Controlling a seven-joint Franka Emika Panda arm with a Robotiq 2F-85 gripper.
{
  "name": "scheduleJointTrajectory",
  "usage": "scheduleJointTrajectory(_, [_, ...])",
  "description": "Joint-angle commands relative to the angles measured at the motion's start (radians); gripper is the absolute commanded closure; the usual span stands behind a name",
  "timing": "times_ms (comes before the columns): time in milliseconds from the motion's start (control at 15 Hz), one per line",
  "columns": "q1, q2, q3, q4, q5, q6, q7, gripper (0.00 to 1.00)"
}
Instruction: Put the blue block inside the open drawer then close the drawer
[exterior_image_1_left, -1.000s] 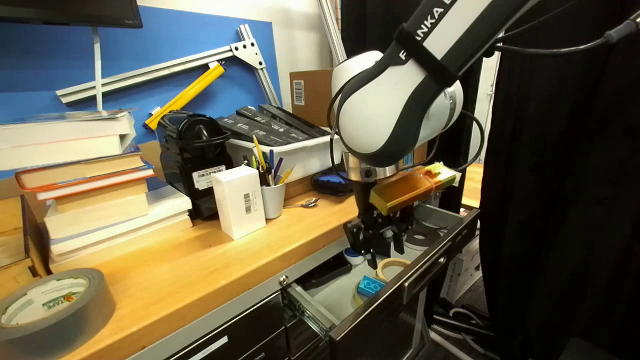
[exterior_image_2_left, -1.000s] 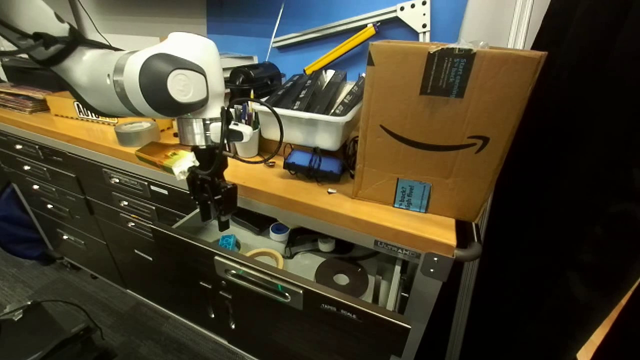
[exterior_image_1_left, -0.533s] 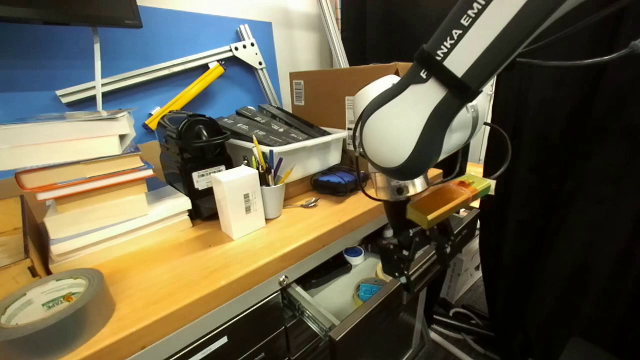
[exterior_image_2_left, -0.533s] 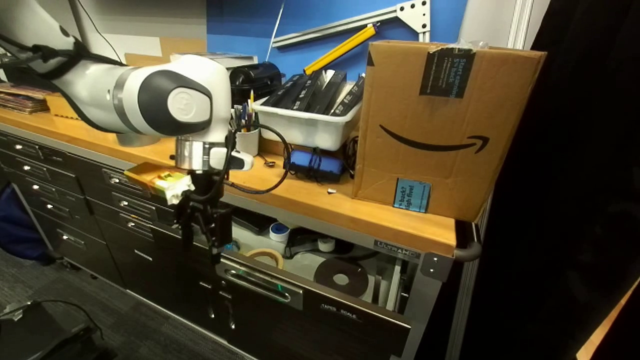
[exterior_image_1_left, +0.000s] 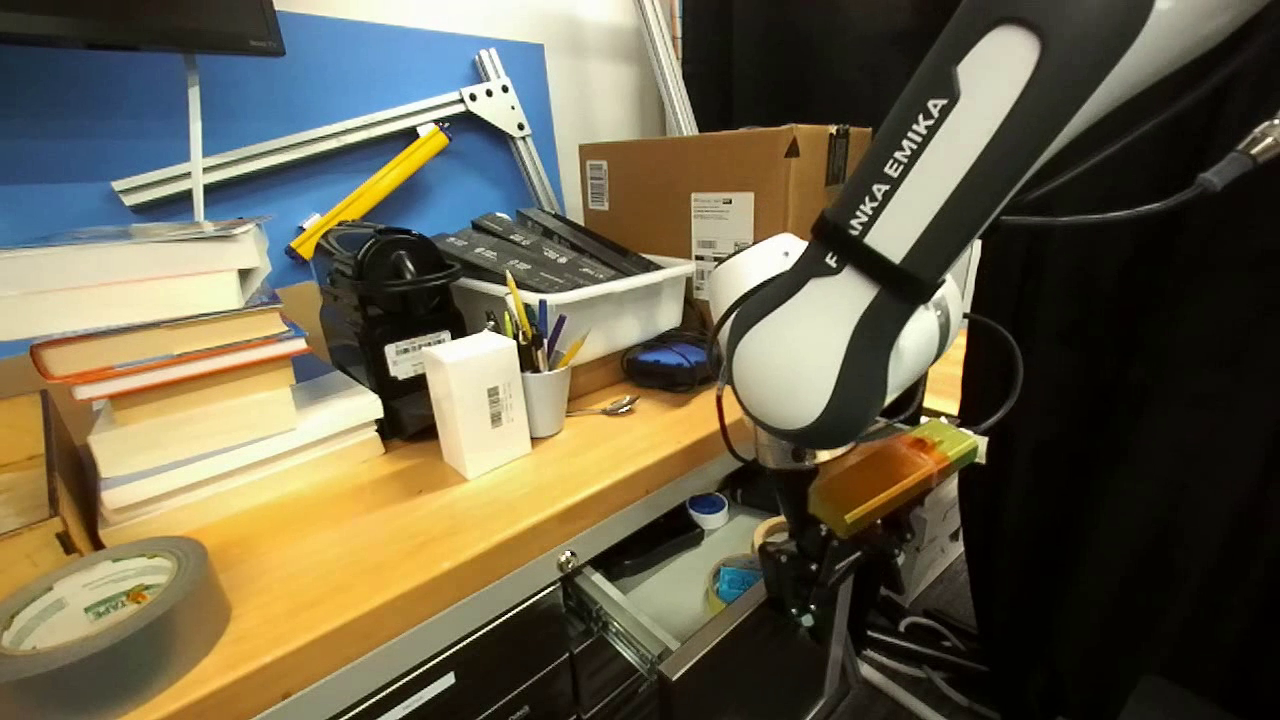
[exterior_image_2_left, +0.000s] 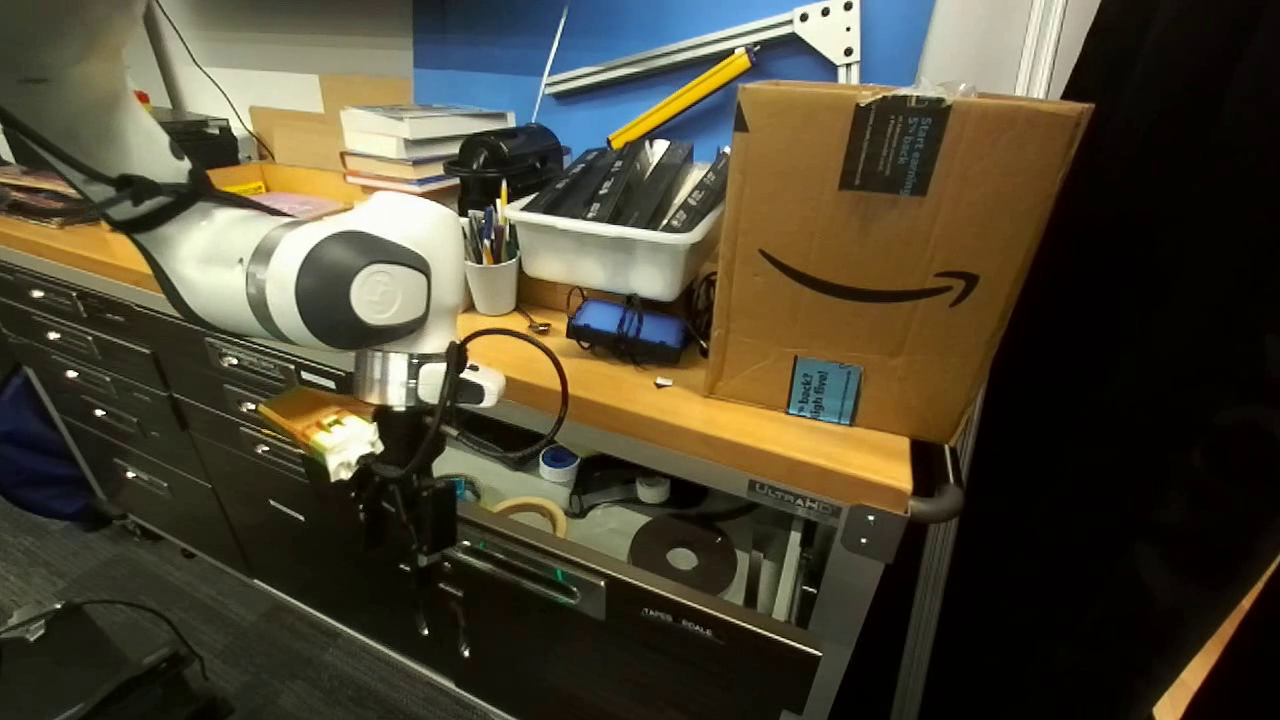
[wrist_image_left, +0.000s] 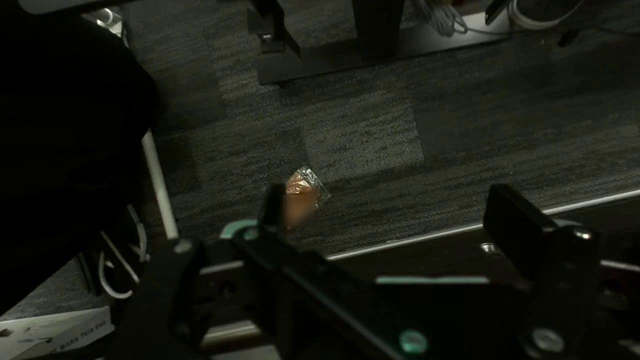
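Two empty fingers (wrist_image_left: 515, 230), spread wide, hang outside the drawer (exterior_image_1_left: 712, 635), near the blue block (exterior_image_1_left: 737, 583) inside

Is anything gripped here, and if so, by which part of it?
Nothing is held: the gripper is open and empty in the wrist view; the blue block lies inside the drawer.

A lab or workshop, by the look of its fittings.
A robot arm (exterior_image_1_left: 800, 355) hangs at the near side of a wooden worktop (exterior_image_1_left: 380, 510) set over dark drawers (exterior_image_2_left: 145, 425); the open drawer (exterior_image_2_left: 700, 670) is marked "TAPES SCALE". Slotted metal framing (exterior_image_1_left: 300, 149) stands at the far side, stacked books (exterior_image_1_left: 200, 435) sit on the left, and the floor (wrist_image_left: 365, 135) is carpet-tiled.
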Motion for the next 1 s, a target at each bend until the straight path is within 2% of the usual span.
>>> scheduleJointTrajectory(0, [0.030, 0.017, -0.018, -0.011, -0.059, 0.139, 0.192, 0.00])
scheduleJointTrajectory(200, [0.055, 0.023, -0.030, -0.002, -0.131, 0.241, 0.353, 0.00])
scheduleJointTrajectory(467, [0.098, 0.052, -0.063, 0.045, -0.355, 0.335, 0.652, 0.00])
scheduleJointTrajectory(667, [0.120, 0.075, -0.093, 0.102, -0.560, 0.328, 0.891, 0.00])
scheduleJointTrajectory(933, [0.160, 0.127, -0.091, 0.154, -0.781, 0.280, 1.163, 0.00])
